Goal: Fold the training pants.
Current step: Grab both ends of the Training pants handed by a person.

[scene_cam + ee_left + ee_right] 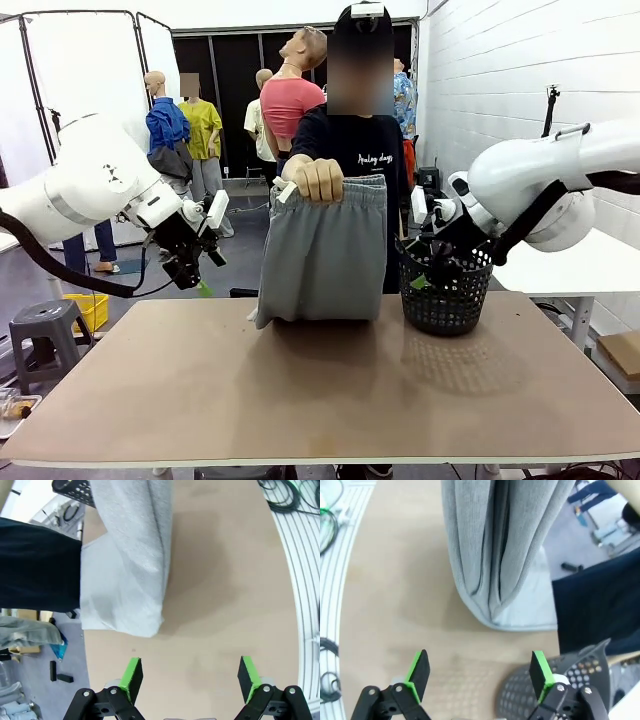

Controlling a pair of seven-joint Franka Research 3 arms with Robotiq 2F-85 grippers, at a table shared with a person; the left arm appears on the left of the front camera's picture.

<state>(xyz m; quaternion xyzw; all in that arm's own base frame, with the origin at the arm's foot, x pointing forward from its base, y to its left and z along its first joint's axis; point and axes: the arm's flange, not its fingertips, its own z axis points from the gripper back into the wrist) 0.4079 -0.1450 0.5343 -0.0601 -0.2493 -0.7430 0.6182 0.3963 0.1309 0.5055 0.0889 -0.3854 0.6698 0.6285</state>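
Hanging from a person's hand (pixel 318 178) at the upper centre of the front view, the light grey soft jersey training pants (pixel 325 250) drop as a doubled bundle. We see their lower end resting on the flat brown bench (pixel 320 400) near its far edge. The hand grips the gathered waistband at its left corner. A black perforated plastic basket (pixel 445 295) stands on the bench just right of the pants.

In the left wrist view, we find the left pincer (pixel 190 672) at the bottom of the frame. Its green pads are spread wide with only bare bench between them. The pants lie apart from it, in the upper left of that frame. In the front view this pincer hangs at the left, clear of the garment.

In the right wrist view, the right pincer (pixel 480 667) is likewise spread and pinches nothing. The pants fill the upper centre, apart from the pads. The basket rim sits at the lower right, beside the right-hand pad.
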